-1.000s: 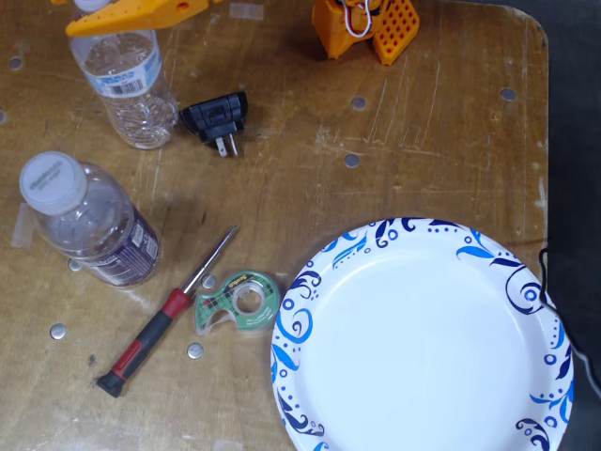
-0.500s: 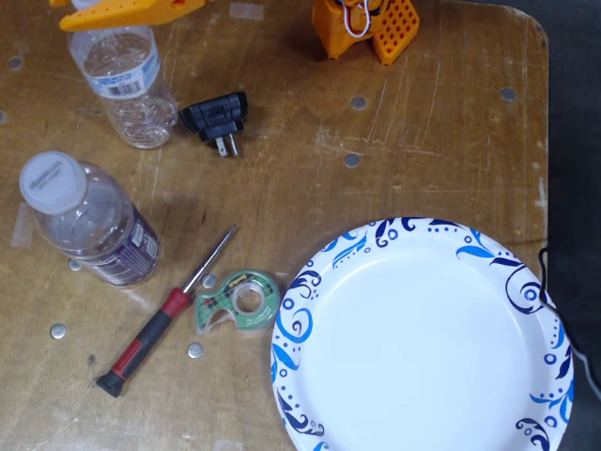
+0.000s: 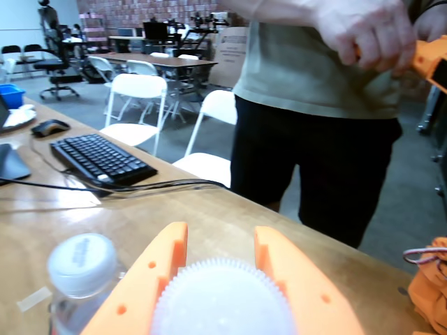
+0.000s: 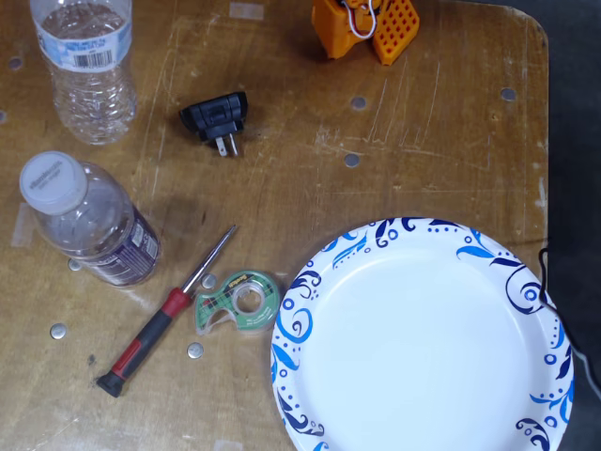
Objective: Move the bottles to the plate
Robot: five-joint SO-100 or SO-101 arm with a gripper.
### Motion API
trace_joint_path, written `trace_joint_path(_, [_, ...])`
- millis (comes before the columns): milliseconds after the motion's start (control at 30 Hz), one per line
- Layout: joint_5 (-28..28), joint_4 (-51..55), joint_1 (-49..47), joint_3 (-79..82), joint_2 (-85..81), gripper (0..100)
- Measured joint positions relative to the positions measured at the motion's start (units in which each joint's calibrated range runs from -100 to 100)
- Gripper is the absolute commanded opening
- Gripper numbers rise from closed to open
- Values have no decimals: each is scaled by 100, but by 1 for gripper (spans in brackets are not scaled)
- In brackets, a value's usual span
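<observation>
The orange gripper [image 3: 220, 269] clamps the ridged white cap of the blue-label bottle [image 4: 86, 68], which now hangs higher in the fixed view than a moment ago, the fingers gone from that picture. Just left of the jaws stands the purple-label bottle [image 4: 89, 225], clear crinkled plastic. Farther off lies the round paper plate [image 4: 310, 301], bare.
</observation>
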Motion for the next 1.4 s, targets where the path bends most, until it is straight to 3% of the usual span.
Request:
trace_joint_path(267, [-78, 1430, -1285, -1259, -235, 1])
trace_joint_path(500, [-370, 1191, -3154, -1394, -84, 1])
trace_joint_path(800, [-386, 349, -5150, -1879, 1418, 1])
trace_joint_path(1400, [-401, 323, -6737, -2806, 3750, 1])
